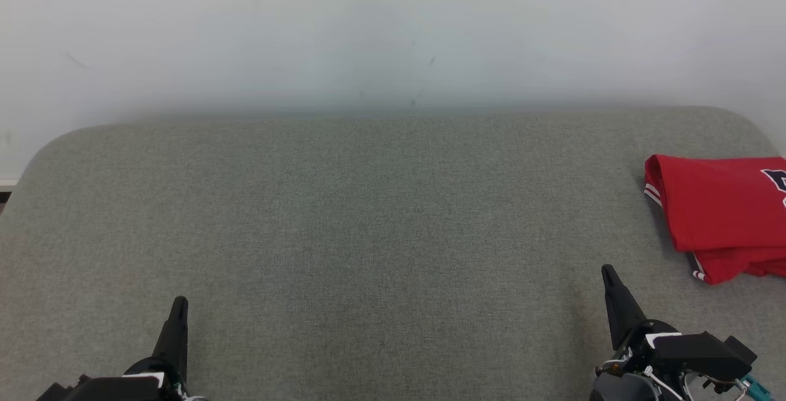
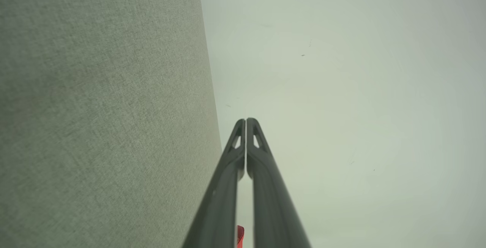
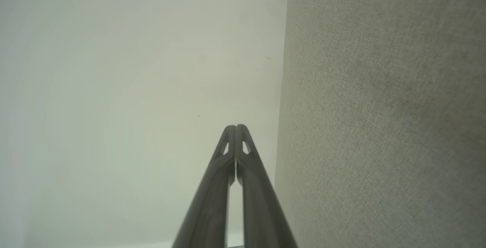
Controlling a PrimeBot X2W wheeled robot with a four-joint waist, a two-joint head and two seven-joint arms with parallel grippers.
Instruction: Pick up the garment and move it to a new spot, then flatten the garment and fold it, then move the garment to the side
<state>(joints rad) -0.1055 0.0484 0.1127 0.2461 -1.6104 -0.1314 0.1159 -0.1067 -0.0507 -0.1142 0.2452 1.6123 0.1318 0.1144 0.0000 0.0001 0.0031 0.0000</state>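
Far right on the grey surface (image 1: 368,204): folded red garment (image 1: 718,210) (a jersey, perhaps); left gripper (image 1: 179,301), right gripper (image 1: 608,271) clenched empty.

Garment (image 1: 718,210) lying at the far right of the padded surface (image 1: 368,217), wall (image 1: 368,32) behind, left gripper (image 1: 180,303) over the near left, right gripper (image 1: 608,272) near right, before the garment, not touching.

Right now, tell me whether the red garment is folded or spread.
Folded: the red fabric garment lies as a compact rectangle on the grey cloth surface, doubled layers showing at its near corner.
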